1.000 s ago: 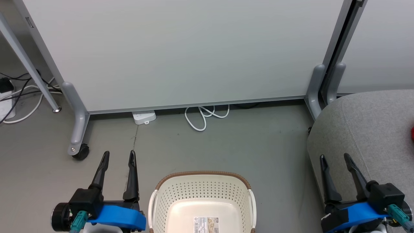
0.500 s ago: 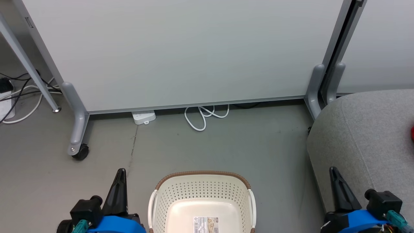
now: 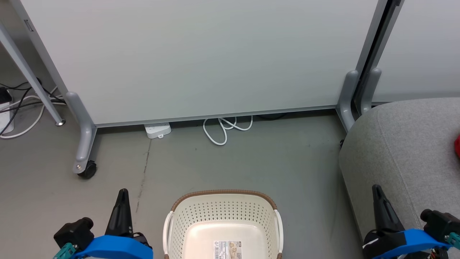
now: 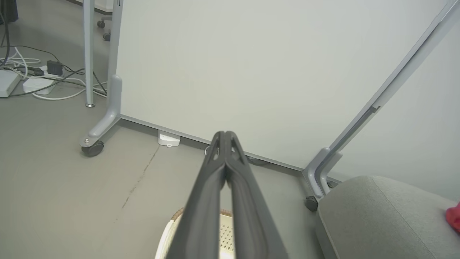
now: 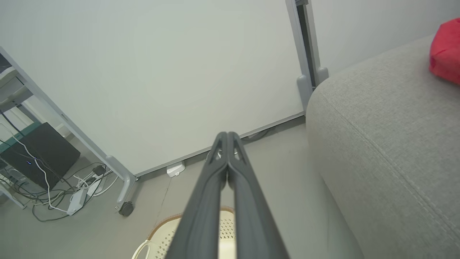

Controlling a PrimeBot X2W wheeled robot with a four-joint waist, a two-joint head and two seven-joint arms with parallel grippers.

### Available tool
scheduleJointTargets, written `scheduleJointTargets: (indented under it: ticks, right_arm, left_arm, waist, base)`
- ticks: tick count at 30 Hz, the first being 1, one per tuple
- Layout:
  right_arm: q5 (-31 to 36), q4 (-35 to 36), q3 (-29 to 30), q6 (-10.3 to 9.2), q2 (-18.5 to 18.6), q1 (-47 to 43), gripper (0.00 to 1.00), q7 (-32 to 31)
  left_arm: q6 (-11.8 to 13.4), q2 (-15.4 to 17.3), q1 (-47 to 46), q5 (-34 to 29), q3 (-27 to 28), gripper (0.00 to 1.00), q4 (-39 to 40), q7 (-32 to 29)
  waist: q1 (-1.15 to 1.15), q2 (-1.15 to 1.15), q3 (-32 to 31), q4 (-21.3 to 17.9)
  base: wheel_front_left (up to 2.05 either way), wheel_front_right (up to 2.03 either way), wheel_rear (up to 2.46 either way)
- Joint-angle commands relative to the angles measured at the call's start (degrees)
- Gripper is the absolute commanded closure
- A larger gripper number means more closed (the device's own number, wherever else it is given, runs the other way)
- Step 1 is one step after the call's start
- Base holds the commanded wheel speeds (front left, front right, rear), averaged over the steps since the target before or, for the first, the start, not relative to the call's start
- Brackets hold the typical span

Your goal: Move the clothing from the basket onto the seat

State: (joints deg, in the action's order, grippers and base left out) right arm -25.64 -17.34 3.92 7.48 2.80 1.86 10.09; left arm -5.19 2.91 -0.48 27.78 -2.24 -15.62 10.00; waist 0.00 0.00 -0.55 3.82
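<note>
The cream basket [image 3: 222,219] with its brown rim stands on the floor at the bottom centre, holding no clothing; a barcode sticker [image 3: 227,249] shows inside. The grey seat [image 3: 406,151] fills the right side. A bit of red clothing [image 3: 457,146] lies on it at the right edge, also seen in the right wrist view [image 5: 445,50] and the left wrist view [image 4: 453,216]. My left gripper [image 3: 122,194] is shut beside the basket's left, fingers pressed together [image 4: 225,135]. My right gripper [image 3: 376,190] is shut over the seat's front edge, holding nothing [image 5: 227,135].
A pale wheeled partition [image 3: 201,57] stands behind, with castor feet [image 3: 84,169] and a second leg [image 3: 346,97]. A white power strip [image 3: 157,130] and coiled cable [image 3: 224,129] lie under it. Cables and boxes [image 3: 14,108] sit at the far left.
Both grippers went from open to shut and drew back toward the bottom of the head view. The camera shifted slightly.
</note>
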Motion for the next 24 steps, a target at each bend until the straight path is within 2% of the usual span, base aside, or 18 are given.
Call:
scheduleJointTargets:
  ticks: [1, 24]
  right_arm:
    - [-2.83, 1.19, 0.18, 0.01, 0.15, 1.54, 1.00, -0.61]
    - [-21.95, 1.94, 0.90, 0.01, 0.15, 2.66, 1.00, -5.38]
  left_arm:
    - [-0.34, 0.01, -2.09, 2.57, 0.74, 1.00, 1.02, -0.65]
    - [-0.95, 0.00, -3.35, 21.07, 3.16, 1.00, 1.25, -5.40]
  waist:
    - [0.00, 0.00, 0.01, -0.06]
    - [0.00, 0.00, 0.16, -0.84]
  base:
    - [0.00, 0.00, 0.00]
    - [0.00, 0.00, 0.00]
